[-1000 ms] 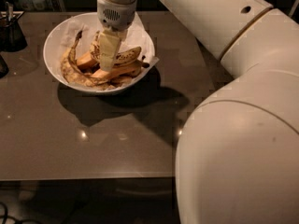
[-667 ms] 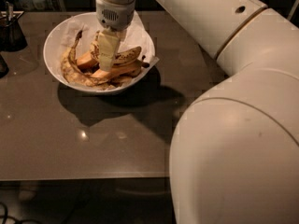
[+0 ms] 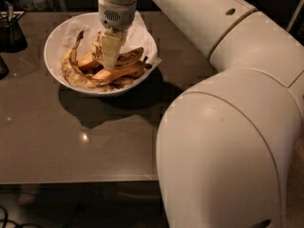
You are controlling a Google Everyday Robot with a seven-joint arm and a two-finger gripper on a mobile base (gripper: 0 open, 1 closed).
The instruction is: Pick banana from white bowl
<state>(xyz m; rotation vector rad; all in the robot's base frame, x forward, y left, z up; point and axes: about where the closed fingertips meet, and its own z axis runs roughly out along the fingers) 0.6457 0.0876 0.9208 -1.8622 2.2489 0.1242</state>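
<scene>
- Banana [image 3: 129,57], the brown-speckled one, lies in the white bowl [image 3: 59,39], leaning across the plainer yellow-orange bananas [image 3: 118,71], with its body just to the right of the pincer.
- Pincer [image 3: 110,63] is lowered straight down into the bowl, its tip among the fruit and touching or very nearly touching the speckled banana. It is partly open, but I cannot tell whether it has hold of anything.
- Step in hand, as I judge it, is securing the grasp down in the pile.
- To do it well, the grip should close across the banana's narrow width near mid-body, not at the dark stem end, where it could swing or slip.
- Ripe fruit likely bruises easily, so squeeze only firmly enough to hold.
- Neighbouring bananas lie touching it, so make sure only the speckled one is caught.
- Lift straight up, slowly, so the crumpled paper lining [image 3: 142,32] and the bowl stay put on the counter [image 3: 71,141].
- Keep clear of the dark container [image 3: 10,32] at the far left.
</scene>
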